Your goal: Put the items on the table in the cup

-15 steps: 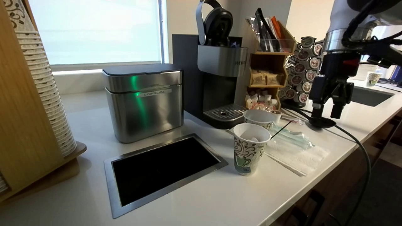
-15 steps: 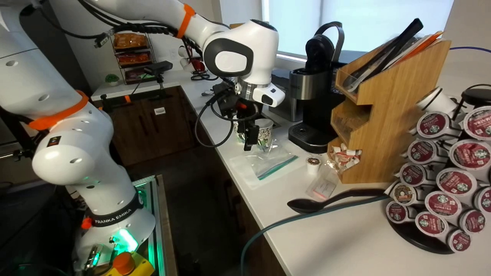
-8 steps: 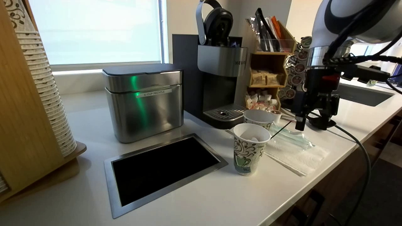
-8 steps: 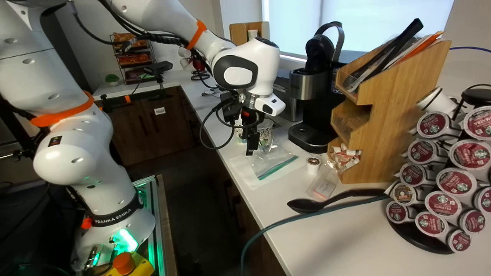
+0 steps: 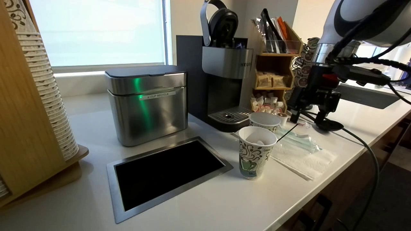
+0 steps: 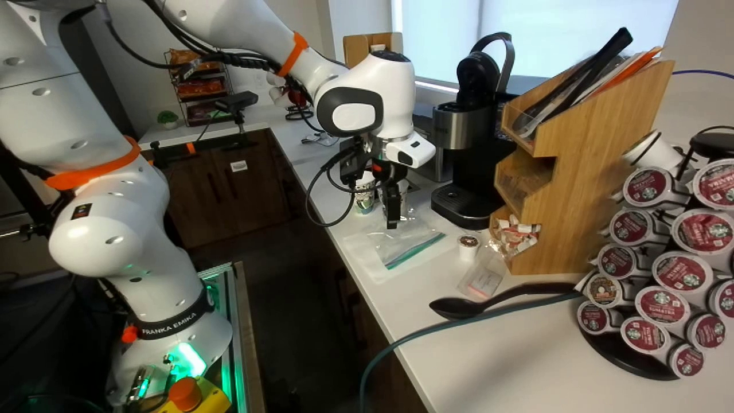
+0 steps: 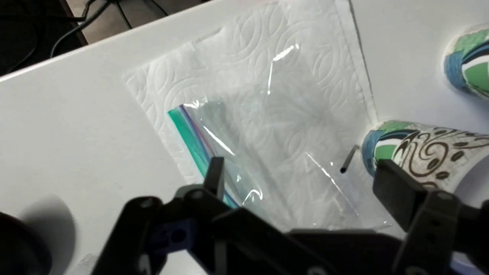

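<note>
Wrist view: gripper [image 7: 301, 168] poised over bag [image 7: 275, 145]

The jaws are spread wide, with the bag seen below between them. The towel [image 7: 164, 82] is partly covered by the bag. In both exterior views, two cups [image 5: 255, 157] are seen upright on the counter [image 5: 224, 199] beside the towel, and the pod [image 6: 469, 248] is found between bag and shelf [image 6: 596, 189]. Inside one cup, something pale [image 5: 259, 142] is glimpsed

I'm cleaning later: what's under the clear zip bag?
A white paper towel, seen through the zip bag. The hand hides part in the wrist view; anything beneath the towel is covered.
</note>
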Controlling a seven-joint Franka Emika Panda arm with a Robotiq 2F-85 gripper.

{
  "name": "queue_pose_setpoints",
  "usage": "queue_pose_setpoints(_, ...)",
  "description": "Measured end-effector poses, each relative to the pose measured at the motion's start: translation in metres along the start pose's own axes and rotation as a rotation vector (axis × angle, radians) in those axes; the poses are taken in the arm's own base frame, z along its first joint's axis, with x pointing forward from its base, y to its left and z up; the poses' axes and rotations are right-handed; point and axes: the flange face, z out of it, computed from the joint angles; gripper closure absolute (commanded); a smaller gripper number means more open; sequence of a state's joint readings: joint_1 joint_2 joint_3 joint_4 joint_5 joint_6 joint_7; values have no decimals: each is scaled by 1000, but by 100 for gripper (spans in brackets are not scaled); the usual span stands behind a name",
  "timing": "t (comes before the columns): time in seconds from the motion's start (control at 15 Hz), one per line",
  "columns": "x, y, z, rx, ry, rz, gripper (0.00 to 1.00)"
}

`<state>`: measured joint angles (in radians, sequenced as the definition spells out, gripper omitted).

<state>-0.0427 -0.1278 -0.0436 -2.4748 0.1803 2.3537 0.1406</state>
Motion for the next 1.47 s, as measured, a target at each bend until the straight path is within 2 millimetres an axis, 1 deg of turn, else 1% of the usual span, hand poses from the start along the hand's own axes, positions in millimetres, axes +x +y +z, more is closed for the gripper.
queue_pose_setpoints(0.27,2,-1,-2,8,8,5,0)
queue_pose_setpoints(0.4,4,-2,-4,22,29,15,6)
queue_pose_setpoints(0.67,5,-7,-3,34,43,16,19)
queue_pose_setpoints(0.73,4,-9,-3,34,42,13,28)
queue_pose_setpoints(0.8,4,-11,-2,34,40,8,27)
queue_pose_setpoints(0.87,3,-13,-1,33,39,4,33)
queue_pose_setpoints(0.93,2,-15,0,32,37,0,45)
queue_pose_setpoints(1.07,1,-17,2,31,33,-6,43)
queue_pose_setpoints(1.13,0,-18,3,30,31,-8,51)
queue_pose_setpoints(1.2,0,-19,4,30,31,-9,46)
queue_pose_setpoints(1.27,1,-20,5,29,33,-11,49)
queue_pose_setpoints(1.33,1,-21,6,29,36,-13,48)
queue_pose_setpoints(1.47,2,-23,8,29,48,-16,53)
